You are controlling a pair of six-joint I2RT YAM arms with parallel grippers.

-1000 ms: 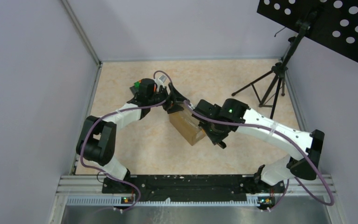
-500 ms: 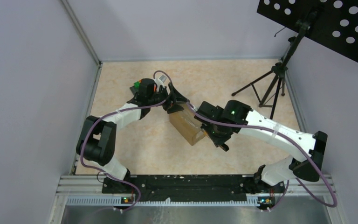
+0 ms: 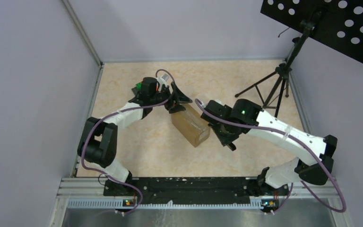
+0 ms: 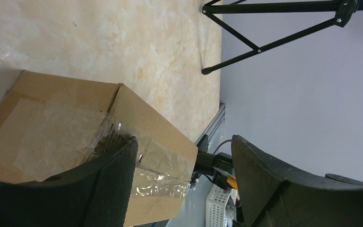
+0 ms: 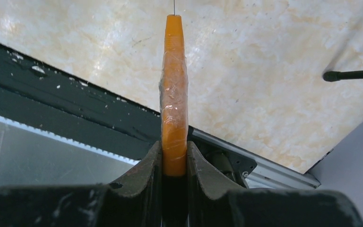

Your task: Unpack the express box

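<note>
Right of centre in the top view, the right gripper (image 3: 228, 138) is clamped tight on a thin orange cutter (image 5: 174, 90). The cutter's tip points at bare table (image 3: 137, 142), apart from the box (image 3: 190, 126). The box lies mid-frame on the table, slanted, flaps closed, with clear tape (image 4: 56, 142) over its top. At its far end the left gripper (image 3: 178, 100) stands wide open above that end, no finger on the tape, gripping nothing. The step in hand looks like slitting the seam. Next, both grippers draw back from the box.
</note>
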